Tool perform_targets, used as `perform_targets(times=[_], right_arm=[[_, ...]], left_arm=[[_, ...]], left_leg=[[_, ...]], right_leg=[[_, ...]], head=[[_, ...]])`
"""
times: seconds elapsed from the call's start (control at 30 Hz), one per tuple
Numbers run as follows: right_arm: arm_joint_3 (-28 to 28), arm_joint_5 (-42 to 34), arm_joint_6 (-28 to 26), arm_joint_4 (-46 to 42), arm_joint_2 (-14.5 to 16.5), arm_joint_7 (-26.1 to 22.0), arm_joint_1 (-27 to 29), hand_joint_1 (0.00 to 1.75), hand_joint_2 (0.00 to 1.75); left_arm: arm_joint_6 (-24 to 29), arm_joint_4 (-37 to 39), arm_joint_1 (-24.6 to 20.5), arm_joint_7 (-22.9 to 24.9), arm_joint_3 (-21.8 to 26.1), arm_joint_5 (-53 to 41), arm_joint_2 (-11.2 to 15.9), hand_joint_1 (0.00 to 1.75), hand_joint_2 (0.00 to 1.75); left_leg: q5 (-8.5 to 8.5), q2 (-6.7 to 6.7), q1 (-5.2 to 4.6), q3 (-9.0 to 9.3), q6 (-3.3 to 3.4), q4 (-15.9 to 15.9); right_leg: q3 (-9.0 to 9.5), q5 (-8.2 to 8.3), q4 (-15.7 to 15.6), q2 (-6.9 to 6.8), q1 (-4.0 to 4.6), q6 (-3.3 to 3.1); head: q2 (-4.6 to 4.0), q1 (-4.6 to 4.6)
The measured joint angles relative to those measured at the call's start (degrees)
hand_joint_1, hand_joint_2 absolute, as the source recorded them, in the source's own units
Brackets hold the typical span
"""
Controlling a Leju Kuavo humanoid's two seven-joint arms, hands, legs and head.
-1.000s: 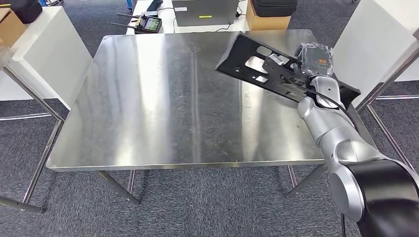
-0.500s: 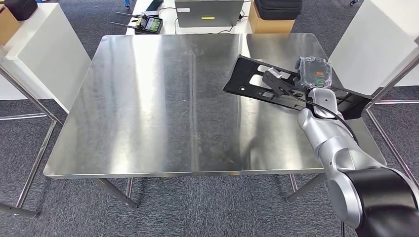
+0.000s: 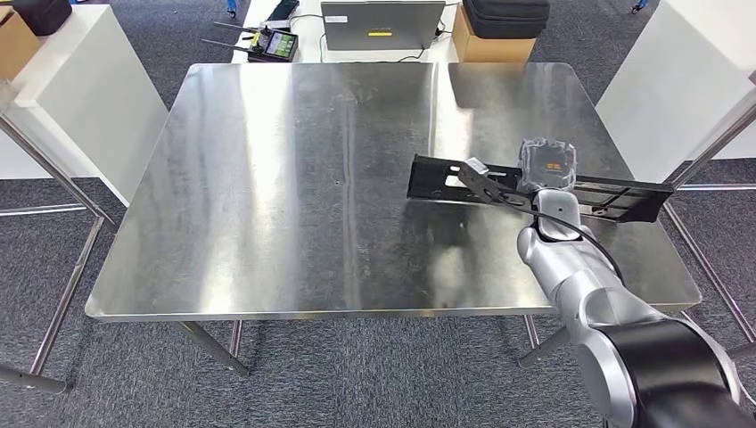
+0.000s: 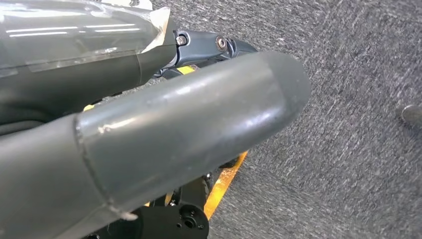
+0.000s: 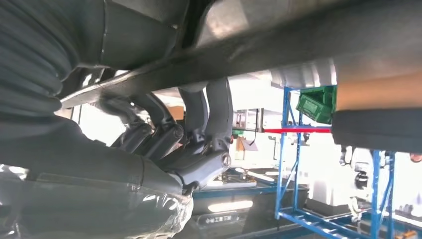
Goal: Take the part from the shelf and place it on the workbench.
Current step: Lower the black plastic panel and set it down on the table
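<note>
- Reaching in from the lower right of the head view, the silver right arm (image 3: 588,285) rises toward the middle right of the frame, a black cable looping over its wrist.
- The right hand (image 3: 499,185) grips the long black part (image 3: 535,189), its dark fingers (image 5: 199,129) curling around the part's edge in the right wrist view.
- The part lies level across the right side of the workbench (image 3: 294,178), one end pointing to the frame's centre, the other reaching past the bench's right edge; I cannot tell whether it touches the steel yet.
- The left hand (image 4: 149,144) hangs over grey carpet in the left wrist view, the thick grey thumb across the frame; whether its fingers are spread or curled, I cannot tell.
- Farther off, along the top of the head view, sit an open laptop (image 3: 382,24), a handheld controller with a lit screen (image 3: 270,43) to its left, and a cardboard box (image 3: 490,40) with a black case on it to its right.
- White cabinets (image 3: 80,98) stand at the upper left and upper right.
</note>
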Motion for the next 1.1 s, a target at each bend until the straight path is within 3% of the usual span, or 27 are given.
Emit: perform_targets(times=[0.37,0.47,0.5,0.6,0.73,1.1], right_arm=[[1.31,2.66,0.09,1.12,4.02,0.61,2.2,1.75,1.75],[1.49,2.96,0.12,1.25,4.7,0.61,2.58,0.44,0.44],[1.49,3.03,0.12,1.26,4.86,0.63,2.66,0.0,0.0],[1.49,3.08,0.11,1.27,5.19,0.57,2.81,0.0,0.0],[1.49,3.07,0.19,1.32,5.36,0.06,3.44,0.0,0.0],[1.45,2.98,2.0,1.49,6.13,-0.42,5.94,0.0,0.0]], left_arm=[[-1.02,0.0,0.07,0.01,-0.69,-0.39,0.0,0.0,0.0],[-1.03,0.0,0.12,0.03,-0.68,-0.35,0.0,0.0,0.0],[-1.11,0.0,0.13,0.08,-0.68,-0.34,0.0,0.0,0.44],[-1.47,0.0,0.14,0.44,-0.69,-0.4,0.0,0.0,1.75],[-1.63,0.0,0.15,0.93,-0.71,-0.53,0.0,0.0,0.0],[-2.27,0.0,0.33,2.46,-0.71,-0.56,0.0,0.0,0.0]], left_leg=[[-0.14,0.24,0.32,0.38,0.05,-0.02],[-0.15,0.26,0.36,0.48,0.04,-0.03],[-0.15,0.28,0.36,0.52,0.03,-0.03],[-0.2,0.35,0.37,0.69,-0.02,-0.04],[-0.21,0.32,0.37,0.81,-0.03,-0.04],[-0.2,0.22,0.36,0.7,-0.03,-0.03]], right_leg=[[0.17,-0.02,-0.02,0.14,0.0,-0.02],[0.25,-0.02,-0.02,0.16,0.01,-0.03],[0.28,-0.02,-0.02,0.19,0.01,-0.03],[0.42,-0.03,-0.02,0.26,0.01,-0.04],[0.53,-0.04,-0.03,0.25,0.01,-0.05],[0.49,-0.04,-0.02,0.2,0.01,-0.04]], head=[[0.0,0.0],[0.0,0.0],[0.0,0.0],[0.01,0.01],[0.0,0.01],[0.0,0.01]])
